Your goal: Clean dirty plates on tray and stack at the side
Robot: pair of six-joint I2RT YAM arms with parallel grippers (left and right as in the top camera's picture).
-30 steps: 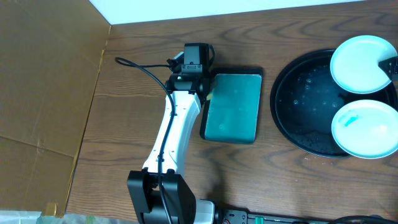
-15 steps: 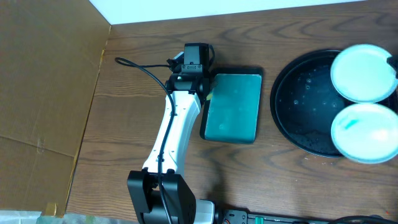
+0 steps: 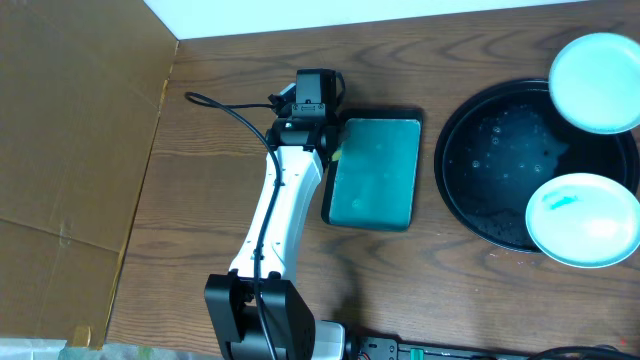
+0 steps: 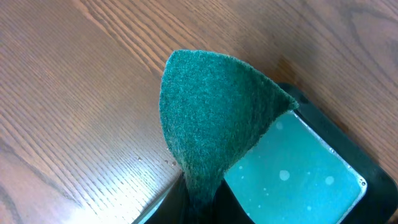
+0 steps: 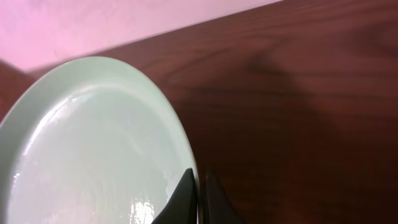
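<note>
The right pincer (image 5: 199, 180) pinches the rim of one plate (image 5: 93, 143) over the far edge of the round tray (image 3: 480, 150), likely to carry it. The left pincer (image 4: 191, 204) grips a green sponge (image 4: 211, 118) by the small tray (image 3: 375, 170), ready to wipe.

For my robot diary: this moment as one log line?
left jaws: shut on pad | right jaws: shut on plate rim | second plate: smeared, on tray

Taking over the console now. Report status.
Left hand shut on green scouring pad. Right hand shut on round white plate, at its rim. Second white plate, teal smear, on large round black tray. No obstruction seen.
</note>
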